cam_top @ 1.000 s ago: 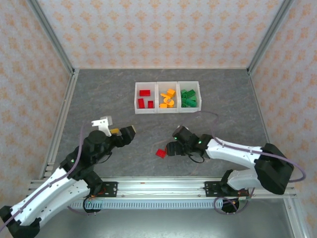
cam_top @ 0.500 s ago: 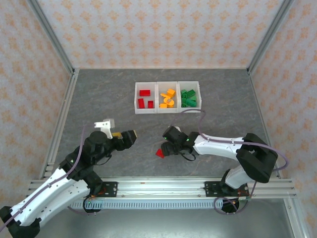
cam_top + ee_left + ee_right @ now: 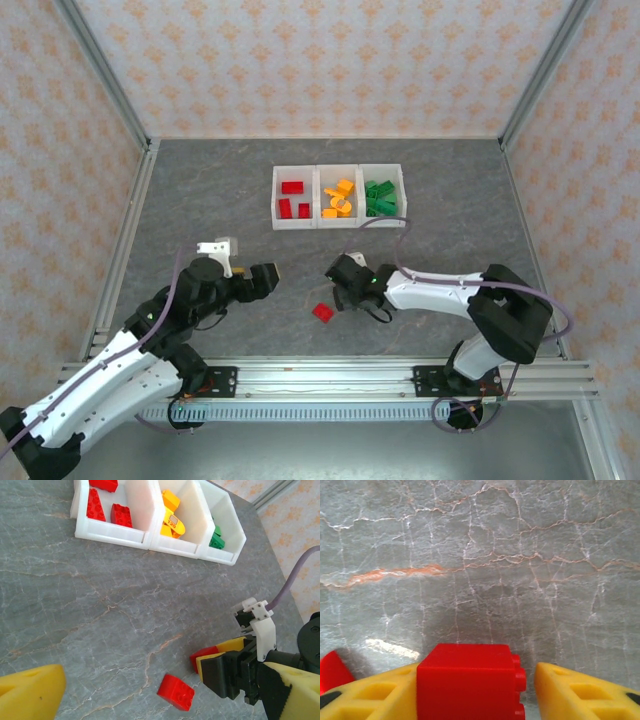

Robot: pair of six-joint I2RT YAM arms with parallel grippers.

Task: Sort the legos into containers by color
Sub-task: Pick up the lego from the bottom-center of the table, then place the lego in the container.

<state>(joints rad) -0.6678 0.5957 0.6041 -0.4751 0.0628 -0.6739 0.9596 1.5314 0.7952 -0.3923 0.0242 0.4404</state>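
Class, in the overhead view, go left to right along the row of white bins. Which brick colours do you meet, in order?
red bricks → orange-yellow bricks → green bricks

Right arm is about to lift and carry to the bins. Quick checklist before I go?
1. The red brick sits between the fingers of the right gripper: ok.
2. Firm clamp on it: cannot tell; a sliver of gap shows at one finger.
3. Room in the red bin: ok.
4. The second red brick clear of those fingers: not ok; it lies close beside them.
5. The left gripper open, off the route to that bin: ok.
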